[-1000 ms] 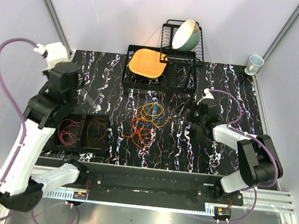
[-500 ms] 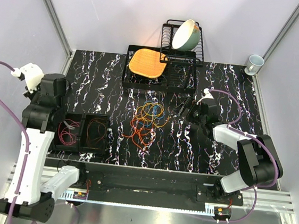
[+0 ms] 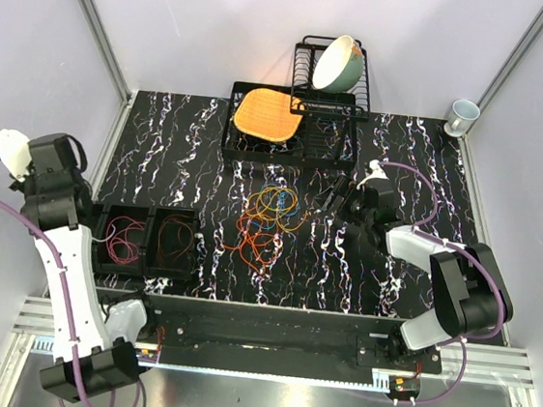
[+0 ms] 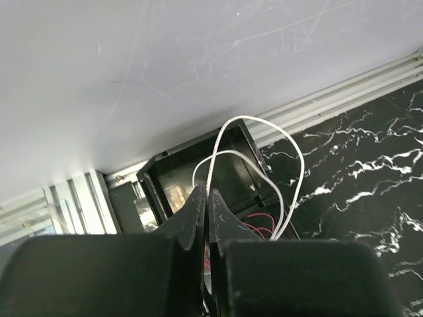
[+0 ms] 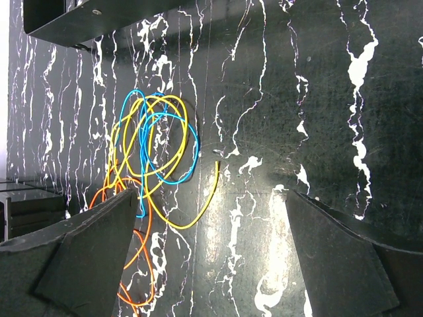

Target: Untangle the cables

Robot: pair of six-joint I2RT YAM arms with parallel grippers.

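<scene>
Left tool (image 4: 205, 198) clenched on thin white wire loop (image 4: 301, 168), over black plastic box (image 4: 155, 175). Loose tangle of thin orange, yellow, blue wire loops (image 3: 268, 218) lies mid black marble desk (image 3: 403, 149). Right tool (image 5: 211, 198) spread wide, empty, near tangle.

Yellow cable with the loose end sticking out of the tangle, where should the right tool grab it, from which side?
Take the thin yellow wire cable by its free tail, near the tip. That stretch lies alone on the black marbled table, clear of the tangle of blue and orange loops. Probably come down from the open side, right tool open across the strand.
</scene>
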